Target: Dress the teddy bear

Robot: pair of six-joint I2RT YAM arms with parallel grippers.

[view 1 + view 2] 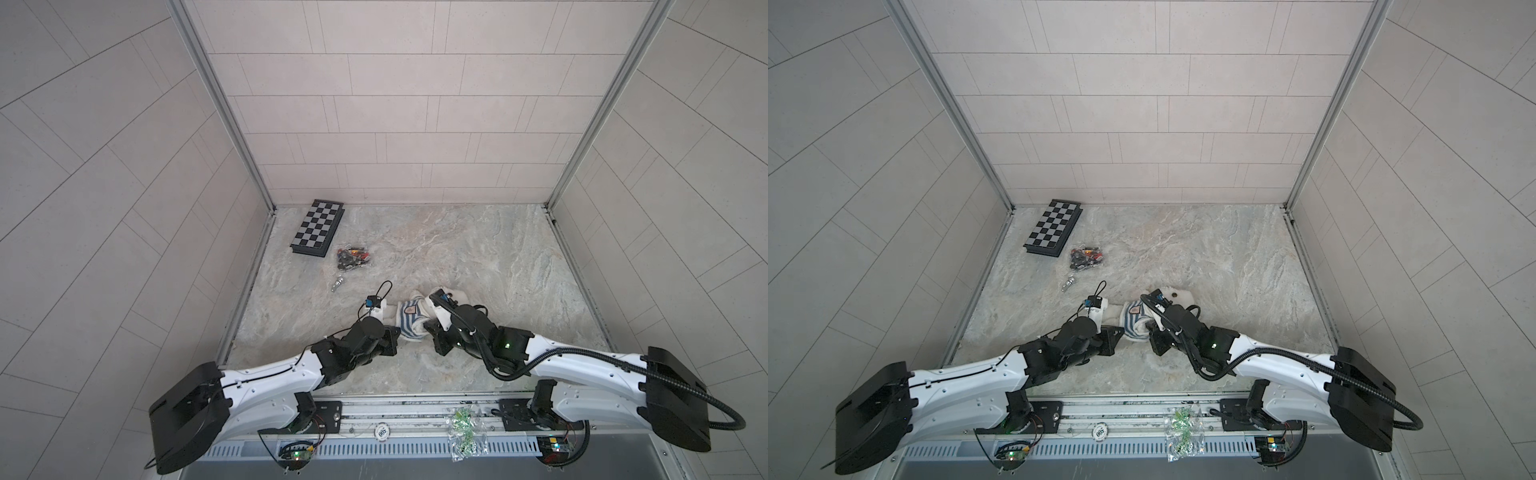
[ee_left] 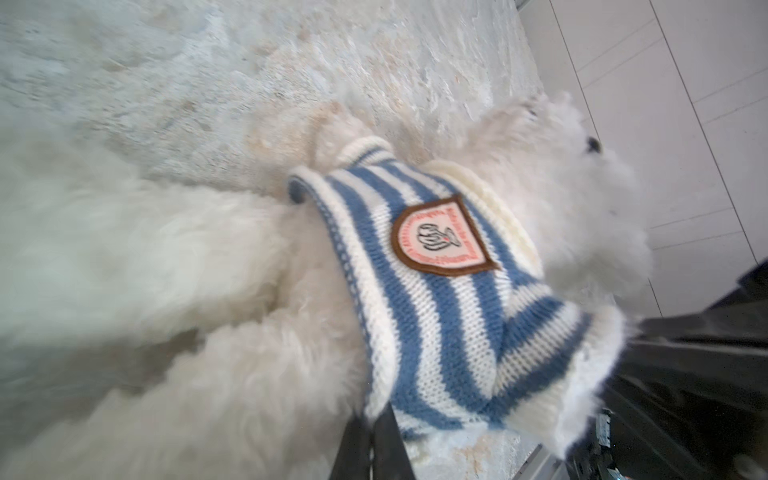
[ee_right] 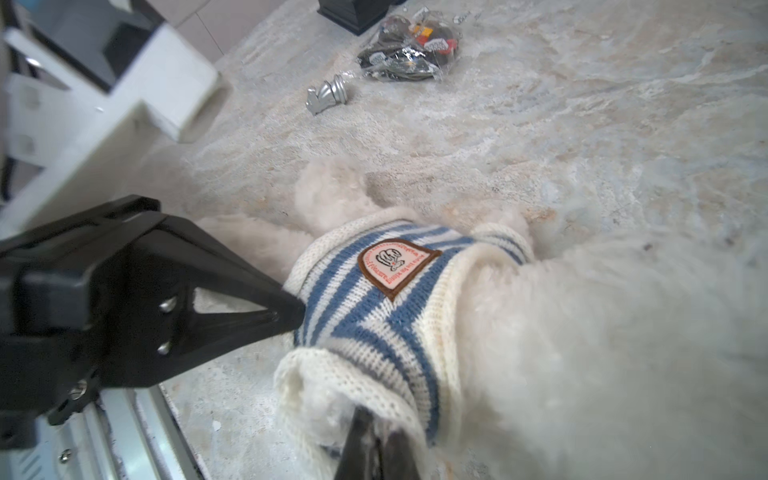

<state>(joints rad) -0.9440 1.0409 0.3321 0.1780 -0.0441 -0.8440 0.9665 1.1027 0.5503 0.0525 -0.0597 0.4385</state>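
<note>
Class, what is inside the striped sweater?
The teddy bear's white fur fills the striped sweater; fur shows at a sleeve cuff and past the hem. Its torso beneath the knit is hidden.

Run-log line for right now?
teddy bear: lying flat | striped shirt: on torso | left gripper: shut on its hem | right gripper: shut on its sleeve

The right half and far middle of the bench (image 1: 498,257) lie bare, while the far left corner holds a folded chessboard (image 1: 318,227), a bag of pieces (image 1: 352,258) just beside it and a lone silver piece (image 1: 338,284) nearer the front. At the front middle the teddy bear (image 1: 1181,299) in its striped shirt (image 1: 409,320) lies between the left gripper (image 3: 297,316) and the right gripper (image 3: 374,438), whose fingers both seem pinched on the knit, leaving little room there.
</note>
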